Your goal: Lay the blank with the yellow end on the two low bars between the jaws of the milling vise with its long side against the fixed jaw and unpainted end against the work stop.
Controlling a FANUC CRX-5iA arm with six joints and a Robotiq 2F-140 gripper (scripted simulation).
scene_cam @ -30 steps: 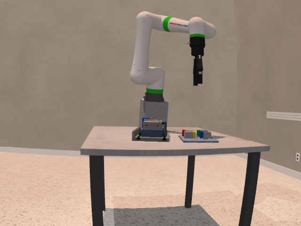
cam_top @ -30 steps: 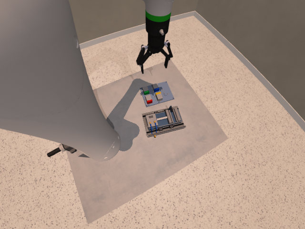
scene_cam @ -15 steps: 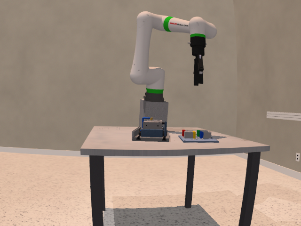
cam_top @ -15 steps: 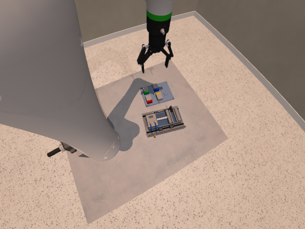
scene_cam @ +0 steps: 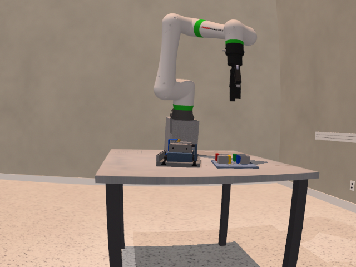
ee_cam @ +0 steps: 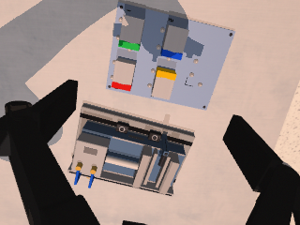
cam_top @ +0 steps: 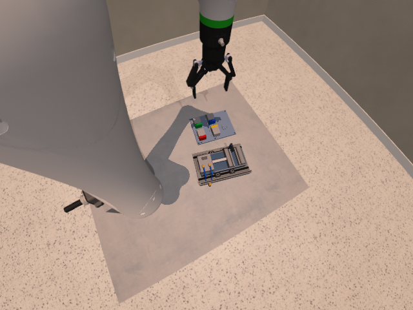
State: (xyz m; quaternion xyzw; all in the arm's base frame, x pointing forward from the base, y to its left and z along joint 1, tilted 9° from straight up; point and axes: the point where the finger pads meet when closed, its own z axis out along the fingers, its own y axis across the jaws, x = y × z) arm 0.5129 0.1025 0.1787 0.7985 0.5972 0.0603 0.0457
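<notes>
The worktop (scene_cam: 138,168) carries the milling vise (cam_top: 221,163) and, just beside it, the plate (cam_top: 230,126) with four blanks. High above them hangs the end effector (cam_top: 210,88), its fingers wide apart and holding nothing. The blank with the yellow end (ee_cam: 164,82) lies on the plate, next to the red-ended blank (ee_cam: 123,76) and near the blue-ended blank (ee_cam: 173,42). For a good approach, I think the end effector should descend straight over the yellow one, fingers across its long sides, and it must keep away from the neighbours and from the small pins (ee_cam: 200,84)
</notes>
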